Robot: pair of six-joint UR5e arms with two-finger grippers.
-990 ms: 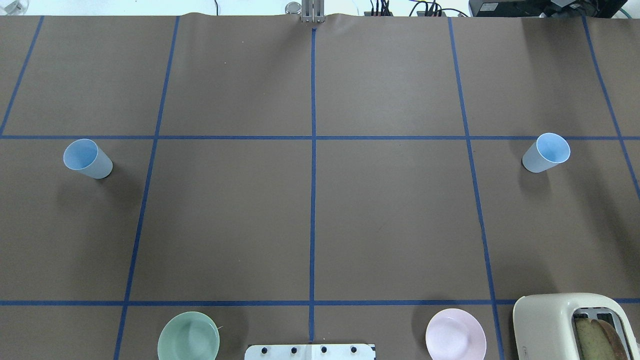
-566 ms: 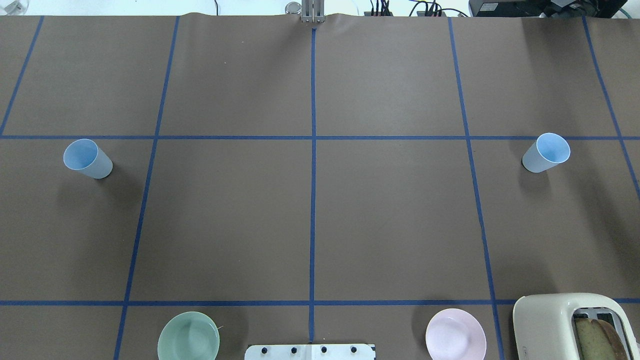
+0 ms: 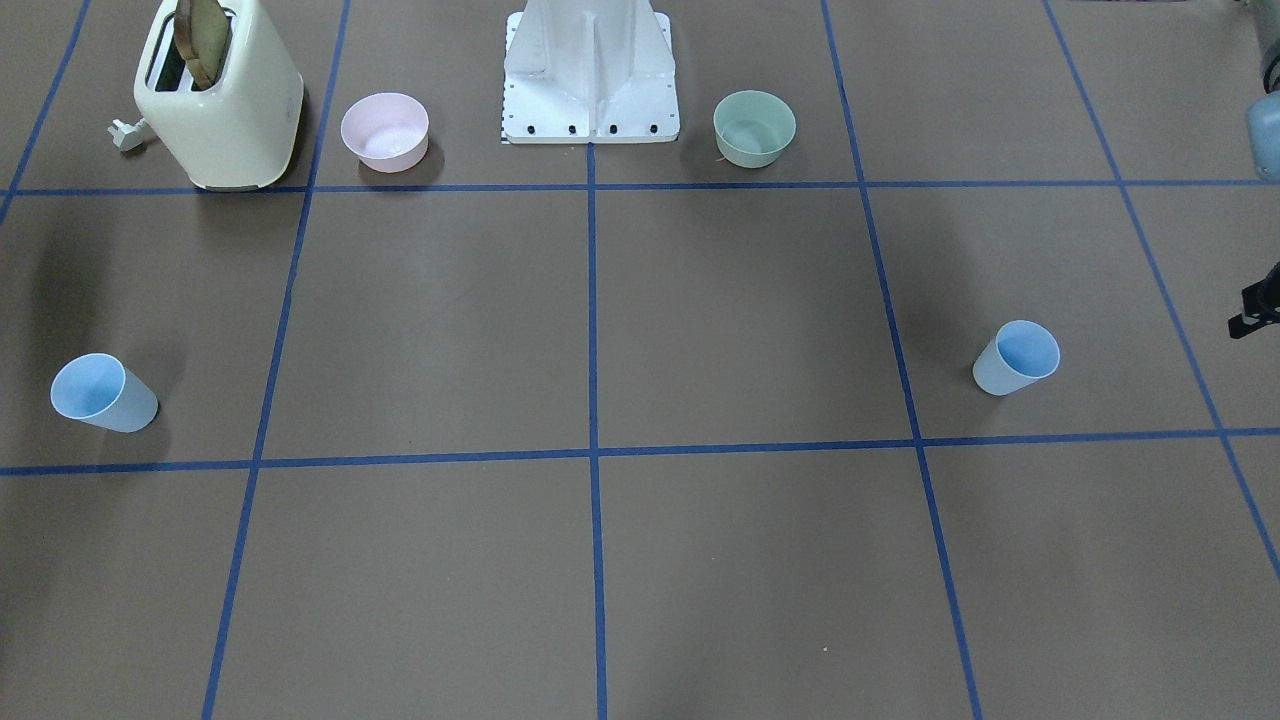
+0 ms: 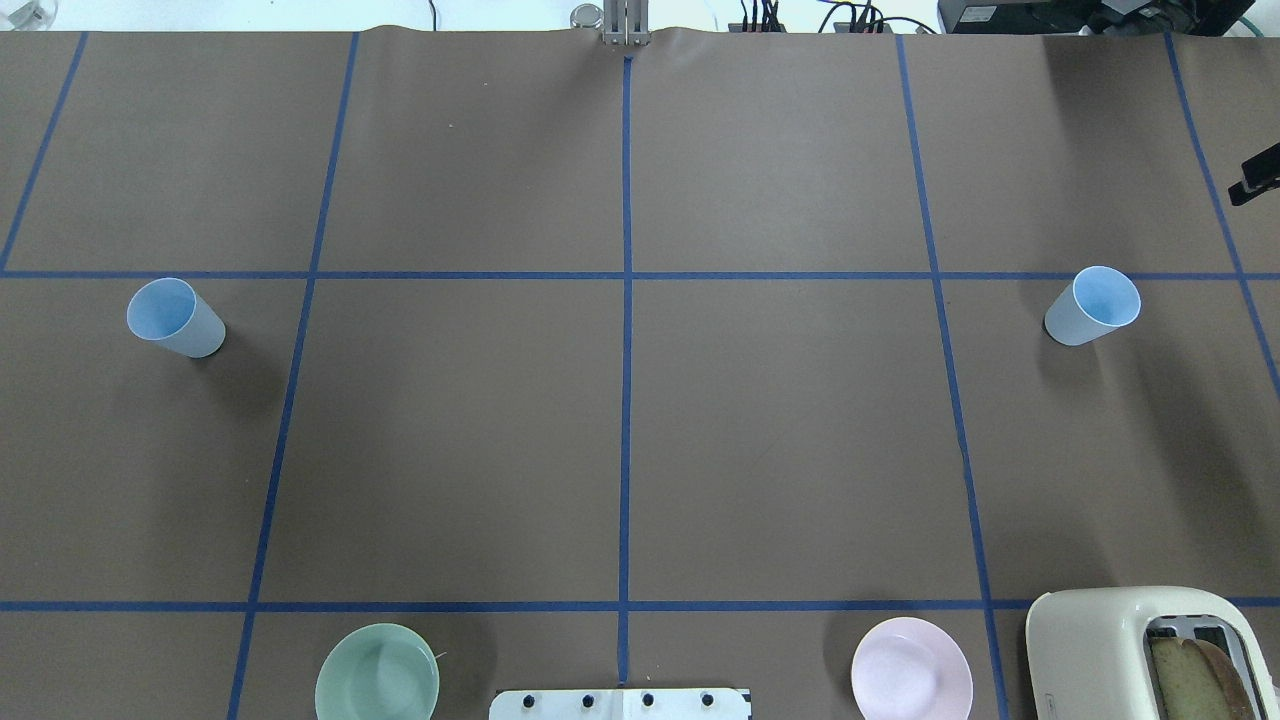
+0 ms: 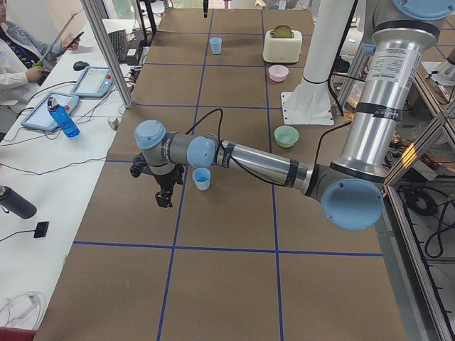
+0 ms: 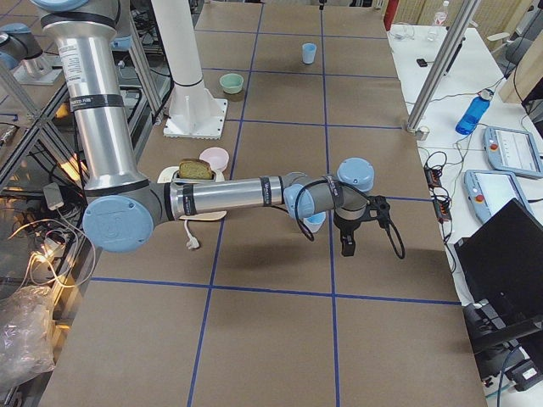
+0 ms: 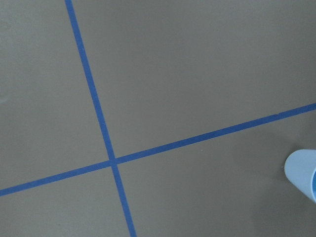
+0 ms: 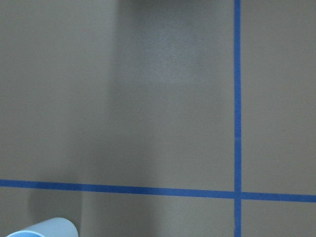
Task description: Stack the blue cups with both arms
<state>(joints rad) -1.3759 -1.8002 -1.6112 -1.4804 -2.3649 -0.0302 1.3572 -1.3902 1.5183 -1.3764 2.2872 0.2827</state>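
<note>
table (image 4: pixel 780 450) ends: left blue cup (image 4: pixel 175 318) beside left gripper (image 5: pixel 163 201), right blue cup (image 4: pixel 1092 305) beside right gripper (image 6: pixel 347 248); cannot tell finger spread.

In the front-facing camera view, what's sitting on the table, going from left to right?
first blue cup → cream toaster → pink bowl → white pedestal base → mint-green bowl → second blue cup

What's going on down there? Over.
Left gripper, right gripper beside cups, jaws unclear. Left blue cup, right blue cup upright, unstacked. Pink bowl, mint-green bowl, toaster near base.
</note>
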